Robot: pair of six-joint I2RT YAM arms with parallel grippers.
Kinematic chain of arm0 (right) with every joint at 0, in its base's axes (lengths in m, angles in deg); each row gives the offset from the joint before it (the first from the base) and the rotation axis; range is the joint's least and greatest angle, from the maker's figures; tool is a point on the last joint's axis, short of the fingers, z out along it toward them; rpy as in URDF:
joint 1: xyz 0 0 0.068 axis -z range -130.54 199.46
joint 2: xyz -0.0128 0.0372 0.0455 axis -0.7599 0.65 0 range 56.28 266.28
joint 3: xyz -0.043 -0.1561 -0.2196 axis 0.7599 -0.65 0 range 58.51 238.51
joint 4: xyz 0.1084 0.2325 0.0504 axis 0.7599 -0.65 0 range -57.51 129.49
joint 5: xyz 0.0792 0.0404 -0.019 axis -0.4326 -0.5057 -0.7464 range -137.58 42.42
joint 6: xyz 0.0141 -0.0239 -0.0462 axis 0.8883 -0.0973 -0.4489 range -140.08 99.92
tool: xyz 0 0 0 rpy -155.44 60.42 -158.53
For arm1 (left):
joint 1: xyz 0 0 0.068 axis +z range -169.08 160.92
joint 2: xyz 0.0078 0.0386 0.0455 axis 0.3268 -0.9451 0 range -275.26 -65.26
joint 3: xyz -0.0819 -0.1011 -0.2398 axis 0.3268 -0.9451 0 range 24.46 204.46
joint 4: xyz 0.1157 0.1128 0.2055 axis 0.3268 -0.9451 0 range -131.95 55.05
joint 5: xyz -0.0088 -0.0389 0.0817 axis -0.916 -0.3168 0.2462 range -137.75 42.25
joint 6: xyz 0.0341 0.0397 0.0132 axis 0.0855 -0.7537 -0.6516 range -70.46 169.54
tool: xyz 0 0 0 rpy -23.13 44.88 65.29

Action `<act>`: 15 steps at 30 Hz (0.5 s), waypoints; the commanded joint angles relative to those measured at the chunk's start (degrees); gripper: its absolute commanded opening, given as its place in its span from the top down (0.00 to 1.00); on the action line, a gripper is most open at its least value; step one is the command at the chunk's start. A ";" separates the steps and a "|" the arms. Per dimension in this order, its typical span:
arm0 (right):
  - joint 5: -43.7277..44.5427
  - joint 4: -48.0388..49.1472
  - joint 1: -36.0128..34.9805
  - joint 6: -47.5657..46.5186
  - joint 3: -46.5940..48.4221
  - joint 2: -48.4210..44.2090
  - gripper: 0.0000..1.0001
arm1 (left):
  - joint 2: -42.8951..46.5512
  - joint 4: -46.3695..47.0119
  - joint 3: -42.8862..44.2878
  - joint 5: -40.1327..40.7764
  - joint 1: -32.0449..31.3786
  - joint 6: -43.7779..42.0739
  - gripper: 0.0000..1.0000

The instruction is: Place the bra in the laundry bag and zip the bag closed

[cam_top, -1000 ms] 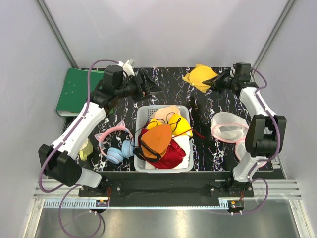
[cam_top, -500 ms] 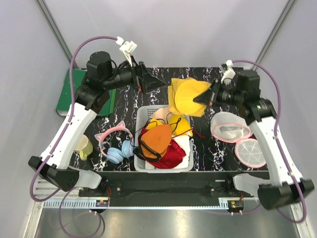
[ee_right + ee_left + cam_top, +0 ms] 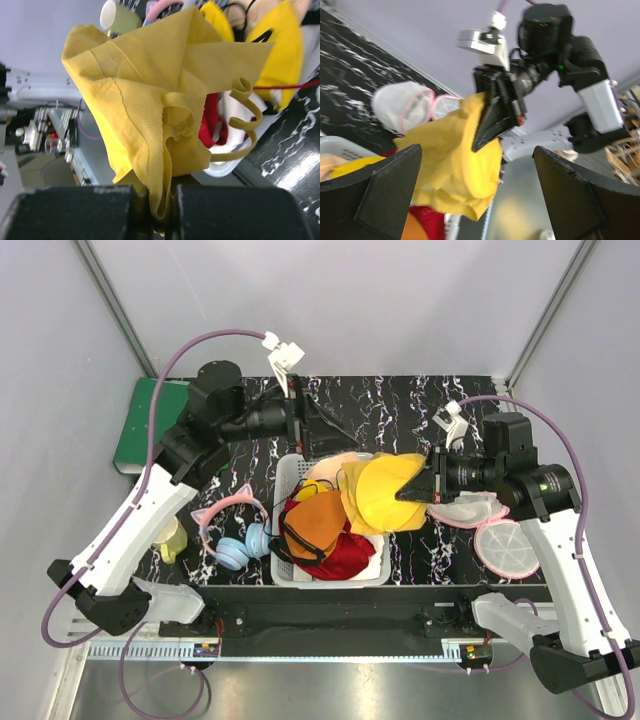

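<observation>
The black marbled table [image 3: 400, 410] carries a grey-white plastic basket [image 3: 283, 472] at 6 o'clock. The basket holds an orange bra [image 3: 318, 525], a red garment [image 3: 345, 552], a yellow bra with black straps [image 3: 282, 35] and a peach piece [image 3: 335, 462]. The plain bright yellow padded bra [image 3: 385, 495] hangs in the air over the basket's 3 o'clock rim. My right gripper [image 3: 412, 490] is clamped narrow on one edge of it; I judge this grip lets the cups drape free for feeding. The small round white mesh laundry bag with pink zipper rim [image 3: 400, 107] rests at 4 o'clock, unzipped, with its round lid [image 3: 510, 548] folded out. Its interior is mostly hidden. My left gripper [image 3: 325, 422], at the basket's 12 o'clock, stands wide and empty, presumably to assist.
</observation>
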 commanded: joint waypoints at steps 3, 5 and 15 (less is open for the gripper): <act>-4.18 -4.87 -2.86 -2.48 2.44 -2.31 1.00 | -3.46 -5.95 4.18 2.20 -7.05 0.97 0.01; -4.79 -4.87 -3.12 -2.65 3.06 -2.40 1.00 | -4.43 -7.36 3.48 2.63 -8.20 -0.17 0.01; -3.83 -6.63 -6.55 -3.62 5.52 -1.53 1.00 | -8.20 -9.30 1.54 0.45 -10.92 -2.55 0.01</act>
